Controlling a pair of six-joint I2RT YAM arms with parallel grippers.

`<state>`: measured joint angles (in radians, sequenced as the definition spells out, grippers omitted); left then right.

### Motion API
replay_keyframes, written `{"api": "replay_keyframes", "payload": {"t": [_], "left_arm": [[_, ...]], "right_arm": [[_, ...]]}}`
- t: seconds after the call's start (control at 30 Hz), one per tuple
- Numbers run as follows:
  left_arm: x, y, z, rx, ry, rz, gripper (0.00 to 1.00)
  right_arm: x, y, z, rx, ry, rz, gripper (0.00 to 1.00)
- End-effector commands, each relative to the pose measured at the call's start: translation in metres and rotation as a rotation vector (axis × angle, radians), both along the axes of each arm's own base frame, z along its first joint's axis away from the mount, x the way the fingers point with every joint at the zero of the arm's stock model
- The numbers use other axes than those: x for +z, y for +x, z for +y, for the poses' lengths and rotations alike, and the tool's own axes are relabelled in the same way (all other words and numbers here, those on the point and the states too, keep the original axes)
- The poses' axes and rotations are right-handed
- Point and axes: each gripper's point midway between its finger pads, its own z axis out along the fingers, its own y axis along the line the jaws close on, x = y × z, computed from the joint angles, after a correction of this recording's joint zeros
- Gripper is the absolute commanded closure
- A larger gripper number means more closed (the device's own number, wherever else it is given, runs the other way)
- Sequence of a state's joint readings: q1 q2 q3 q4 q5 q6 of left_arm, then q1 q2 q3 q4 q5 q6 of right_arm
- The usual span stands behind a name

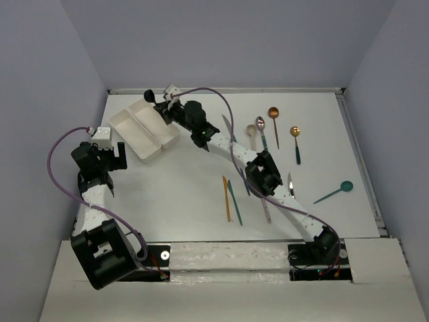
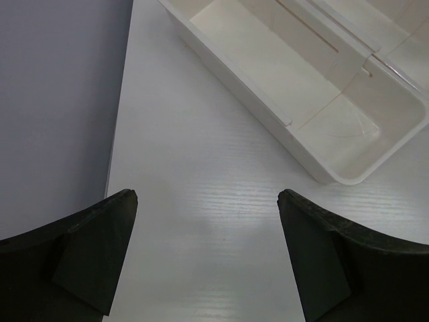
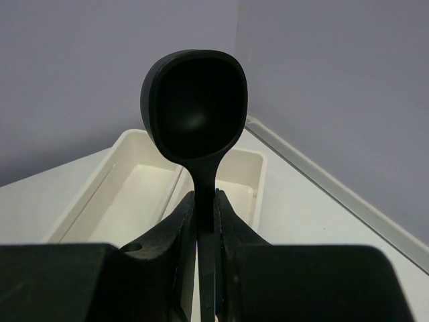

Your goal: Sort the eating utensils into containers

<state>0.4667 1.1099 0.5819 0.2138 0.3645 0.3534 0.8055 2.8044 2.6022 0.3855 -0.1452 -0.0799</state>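
The two joined white trays (image 1: 139, 134) lie at the back left. My right gripper (image 1: 163, 106) hovers over their far end, shut on the handle of a black spoon (image 1: 150, 96). In the right wrist view the gripper (image 3: 204, 198) holds the spoon (image 3: 194, 100) bowl-up above both trays (image 3: 127, 194). My left gripper (image 1: 114, 157) is open and empty, just near-left of the trays; its wrist view (image 2: 208, 198) shows bare table between the fingers and the tray (image 2: 295, 87) ahead. Other utensils lie on the table to the right.
A copper spoon (image 1: 273, 113), silver spoon (image 1: 260, 122), cream spoon (image 1: 251, 131) and gold spoon (image 1: 295, 131) lie at the back right. A teal spoon (image 1: 345, 186), silver knife (image 1: 290, 182), orange knife (image 1: 226, 198) and teal knife (image 1: 234, 201) lie nearer. The right arm (image 1: 265, 174) spans the table.
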Motion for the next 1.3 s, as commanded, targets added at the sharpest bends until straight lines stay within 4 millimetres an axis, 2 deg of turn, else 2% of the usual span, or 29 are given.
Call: {"api": "replay_keyframes", "payload": {"t": [0.0,0.07,0.2,0.23,0.33,0.43,0.53,0.6,0.67,0.7,0.8,0.87,0.9,1.03,1.13,1.27], "left_arm": [[0.013,0.003,0.0,-0.011,0.012,-0.055,0.01],[0.013,0.003,0.0,-0.011,0.011,-0.053,0.01],[0.013,0.003,-0.001,-0.012,0.011,-0.055,0.01],[0.013,0.003,-0.001,-0.013,0.011,-0.054,0.01],[0.013,0.003,-0.001,-0.015,0.009,-0.053,0.01],[0.012,0.003,-0.001,-0.014,0.01,-0.051,0.01],[0.013,0.003,0.0,-0.012,0.013,-0.052,0.01],[0.013,0.003,0.0,-0.011,0.017,-0.054,0.01],[0.013,0.003,0.0,-0.012,0.016,-0.054,0.01],[0.014,0.004,0.0,-0.013,0.018,-0.054,0.01],[0.013,0.003,0.0,-0.011,0.016,-0.053,0.01],[0.014,0.003,0.0,-0.013,0.019,-0.057,0.01],[0.014,0.003,0.0,-0.013,0.019,-0.057,0.01],[0.014,0.003,0.0,-0.011,0.02,-0.059,0.01],[0.014,0.003,0.0,-0.011,0.021,-0.059,0.01],[0.014,0.003,0.0,-0.014,0.02,-0.06,0.01]], "right_arm": [[-0.02,0.002,0.002,-0.039,0.001,0.044,1.0],[-0.027,0.002,0.002,-0.045,-0.009,0.056,1.0],[-0.044,0.006,0.0,-0.066,-0.04,0.083,0.89],[-0.05,0.006,0.0,-0.068,-0.048,0.089,0.89],[-0.05,0.002,0.003,-0.072,-0.052,0.089,0.91],[-0.053,0.007,-0.001,-0.108,-0.058,0.105,0.95],[-0.055,0.008,-0.006,-0.135,-0.068,0.171,0.95],[-0.058,-0.003,-0.003,-0.122,-0.087,0.202,0.95],[-0.059,-0.001,-0.007,-0.145,-0.095,0.213,0.95],[-0.068,0.0,-0.008,-0.153,-0.118,0.229,0.95],[-0.067,0.001,-0.007,-0.153,-0.118,0.235,0.94],[-0.066,-0.002,-0.005,-0.143,-0.093,0.267,0.83],[-0.068,-0.003,-0.005,-0.141,-0.095,0.273,0.74],[-0.067,-0.002,-0.006,-0.147,-0.089,0.281,0.54],[-0.068,-0.003,-0.006,-0.141,-0.093,0.279,0.44],[-0.057,-0.002,-0.009,-0.153,-0.102,0.254,0.43]]}}
